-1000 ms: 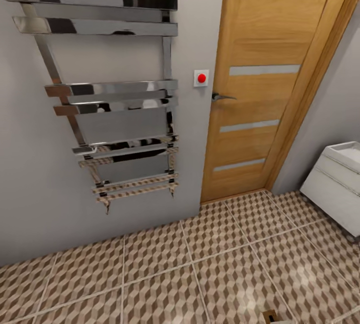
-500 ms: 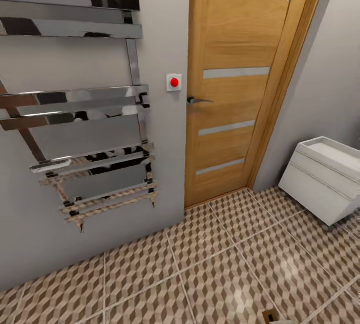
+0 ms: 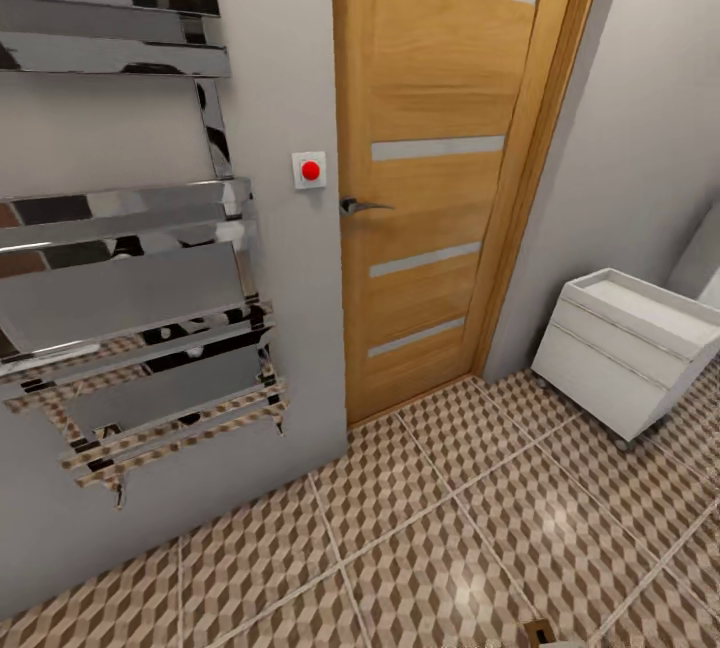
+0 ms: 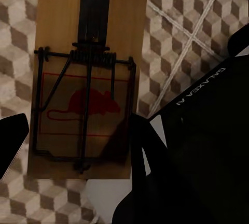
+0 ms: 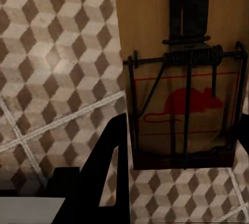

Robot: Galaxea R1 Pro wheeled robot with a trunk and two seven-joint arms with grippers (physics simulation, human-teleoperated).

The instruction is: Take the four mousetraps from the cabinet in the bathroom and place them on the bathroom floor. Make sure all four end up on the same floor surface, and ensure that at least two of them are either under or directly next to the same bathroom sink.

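With a mousetrap (image 4: 85, 79) clamped in its left claw (image 4: 72, 130) and another mousetrap (image 5: 181, 73) in its right claw (image 5: 181, 146), the robot carries both over the bathroom floor (image 3: 450, 548), apparently needing next to find the sink.

Black fingers (image 4: 142, 156), flat, angular; glossy black body panel (image 4: 207, 130) with white "GALAXEA" lettering.

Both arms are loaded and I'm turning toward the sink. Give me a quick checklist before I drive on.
1. Left gripper holding a mousetrap: ok.
2. Right gripper holding a second mousetrap: ok.
3. Sink in sight: not ok; ahead are the door, towel rail and small white unit.
4. Floor ahead free of obstacles: ok.
5. Other two traps located: cannot tell.
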